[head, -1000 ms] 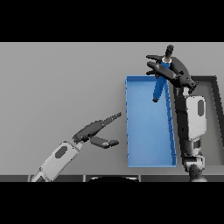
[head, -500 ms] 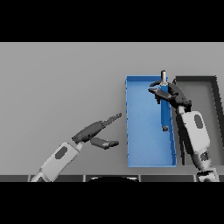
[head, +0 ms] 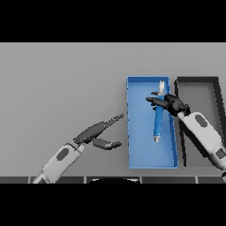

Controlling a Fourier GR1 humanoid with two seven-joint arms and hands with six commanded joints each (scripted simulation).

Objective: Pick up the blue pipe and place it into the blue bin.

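1. The long blue pipe with a white tip [head: 158, 118] is held lengthwise just over the shallow blue rectangular bin [head: 132, 132] on the grey desk [head: 62, 88].
2. The right hand [head: 170, 103] grips the pipe's upper half, fingers closed around it.
3. A dark grey bin [head: 218, 88] sits just right of the blue one.
4. The left hand [head: 98, 131] rests open, left of the blue bin.

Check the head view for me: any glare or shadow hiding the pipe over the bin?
Head view: flat, even lighting, no glare; the blue pipe shows clearly over the blue bin, only the right hand overlaps it near its upper part.
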